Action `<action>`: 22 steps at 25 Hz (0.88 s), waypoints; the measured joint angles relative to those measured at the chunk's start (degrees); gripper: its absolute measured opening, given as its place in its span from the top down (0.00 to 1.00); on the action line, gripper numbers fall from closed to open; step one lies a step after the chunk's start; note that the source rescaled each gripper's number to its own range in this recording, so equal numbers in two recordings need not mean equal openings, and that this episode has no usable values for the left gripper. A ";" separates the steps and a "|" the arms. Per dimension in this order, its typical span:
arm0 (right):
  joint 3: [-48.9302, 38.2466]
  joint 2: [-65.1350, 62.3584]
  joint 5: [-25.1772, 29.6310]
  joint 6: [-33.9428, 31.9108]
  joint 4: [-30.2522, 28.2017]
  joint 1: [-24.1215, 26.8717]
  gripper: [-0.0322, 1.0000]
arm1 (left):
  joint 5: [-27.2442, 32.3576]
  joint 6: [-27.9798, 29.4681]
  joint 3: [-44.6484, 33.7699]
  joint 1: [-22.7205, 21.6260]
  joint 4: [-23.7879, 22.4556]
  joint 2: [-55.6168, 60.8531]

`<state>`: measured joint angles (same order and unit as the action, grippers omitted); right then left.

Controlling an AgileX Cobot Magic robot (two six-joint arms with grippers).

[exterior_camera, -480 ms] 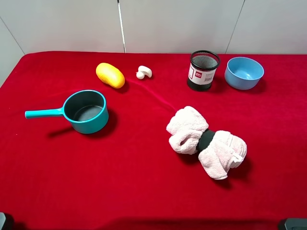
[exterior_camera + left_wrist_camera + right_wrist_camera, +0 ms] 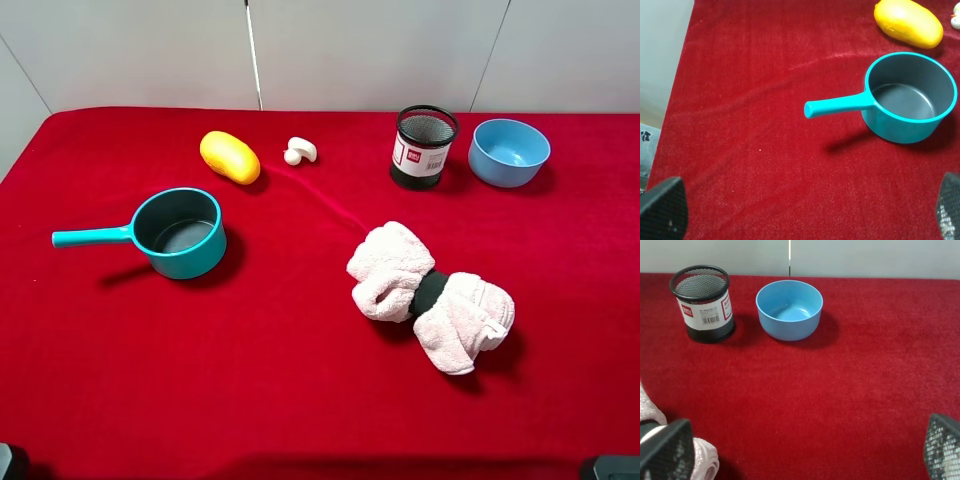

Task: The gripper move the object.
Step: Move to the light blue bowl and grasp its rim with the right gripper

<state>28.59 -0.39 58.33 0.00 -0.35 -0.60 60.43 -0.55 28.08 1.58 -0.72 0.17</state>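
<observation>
From up high, the red cloth table (image 2: 250, 400) is laid out with everything sitting apart. At the back, toward the right edge, there's the light-blue bowl (image 2: 509, 152). It is upright, mouth up, nothing inside, resting on the cloth. Just beside it, toward the middle, stands a black mesh pen cup (image 2: 424, 147) with a white label, close to the bowl but not touching it. Further left along the back lies a small white mushroom-shaped piece (image 2: 300, 151), then a yellow fruit (image 2: 230, 157) on its side. On the left sits a teal saucepan (image 2: 180, 232), its long handle pointing out toward the left edge. Nearer the front, right of centre, is a pink towel (image 2: 430, 295), rolled up and cinched by a black band round its middle.

Over to the left wrist camera: the left gripper (image 2: 805, 212) hangs above the cloth. Its two black textured fingertips (image 2: 662, 210) are spread wide at the corners of the picture, with only red cloth between them. It grasps nothing. Ahead of it is the saucepan, dark and bare inside, with the yellow fruit beyond.

Now the right wrist camera: the right gripper (image 2: 804, 450) is spread wide too and holds nothing. The bowl sits ahead of it, well apart from the fingertips (image 2: 665, 450), back near the grey wall. The pen cup stands beside the bowl, with a strip of cloth between the two. A bit of the pink towel shows by one fingertip.
</observation>
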 joint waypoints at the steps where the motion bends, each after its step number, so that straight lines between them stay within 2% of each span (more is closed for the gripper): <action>1: 0.00 0.00 0.00 0.00 0.00 0.00 0.00 | 0.00 0.00 0.00 0.00 0.00 0.00; 7: 0.00 3.12 -0.07 -1.32 0.00 0.00 0.00 | 0.00 0.00 0.00 0.00 0.00 0.00; 22: 7.15 32.81 -6.55 -3.35 0.35 0.00 0.00 | 0.00 0.00 0.00 0.00 -0.18 0.00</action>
<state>35.75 32.41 51.78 -3.35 0.00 -0.60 60.43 -0.55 28.08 1.58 -0.89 0.17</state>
